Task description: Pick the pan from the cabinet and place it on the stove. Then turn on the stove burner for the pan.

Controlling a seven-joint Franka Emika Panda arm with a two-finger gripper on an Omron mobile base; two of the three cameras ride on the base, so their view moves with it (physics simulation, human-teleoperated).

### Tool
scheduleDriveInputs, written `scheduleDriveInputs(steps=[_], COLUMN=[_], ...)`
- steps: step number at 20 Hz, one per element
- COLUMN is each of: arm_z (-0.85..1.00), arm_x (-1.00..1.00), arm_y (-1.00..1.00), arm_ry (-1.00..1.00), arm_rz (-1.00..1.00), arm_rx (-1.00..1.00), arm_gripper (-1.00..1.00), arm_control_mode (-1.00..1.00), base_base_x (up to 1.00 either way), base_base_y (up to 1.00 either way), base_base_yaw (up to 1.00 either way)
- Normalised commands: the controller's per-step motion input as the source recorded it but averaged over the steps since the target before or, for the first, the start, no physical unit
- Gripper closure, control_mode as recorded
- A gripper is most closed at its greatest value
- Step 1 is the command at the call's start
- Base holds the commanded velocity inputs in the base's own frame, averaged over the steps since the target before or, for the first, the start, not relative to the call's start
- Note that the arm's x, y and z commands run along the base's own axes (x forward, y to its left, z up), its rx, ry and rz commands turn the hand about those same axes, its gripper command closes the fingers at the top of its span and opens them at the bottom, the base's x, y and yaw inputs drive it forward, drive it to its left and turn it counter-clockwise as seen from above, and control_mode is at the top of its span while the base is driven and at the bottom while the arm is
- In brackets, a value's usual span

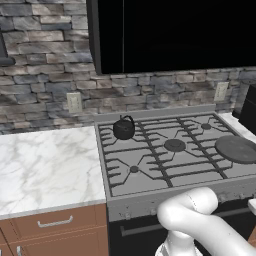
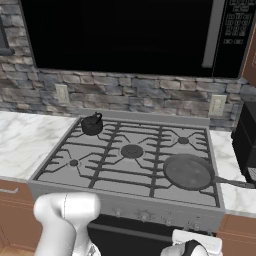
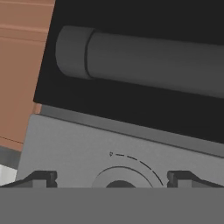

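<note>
The arm bends low before the stove [image 2: 125, 202], its elbow at 6 o'clock of the range front. The claw [image 3: 111, 179] faces the grey knob panel, fingertips [image 3: 41, 178] set wide either side of a round knob [image 3: 120, 181]; above it lie the oven door handle [image 3: 153, 63] and dark door. No legible writing appears. The pan [image 2: 189, 171] rests on the burner at the stove's 4 o'clock, handle toward 3 o'clock over the marble worktop [image 2: 235, 192]. A kettle [image 2: 92, 124] sits at 10 o'clock.
</note>
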Motion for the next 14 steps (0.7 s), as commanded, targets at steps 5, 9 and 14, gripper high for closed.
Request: scheduleDriveInputs(steps=[5,9,14], arm_z=[0.0,0.01,0.05], arm_x=[0.0,0.0,-0.01], arm_y=[0.0,0.0,0.0], arm_ry=[0.0,0.0,0.0], arm_rz=[0.0,0.0,0.0], arm_rx=[0.0,0.0,0.0], arm_gripper=[-1.0,-1.0,-1.0], arm_control_mode=[-1.0,-1.0,-1.0], base_base_x=[0.0,0.0,0.0], base_base_y=[0.0,0.0,0.0], base_base_yaw=[0.0,0.0,0.0])
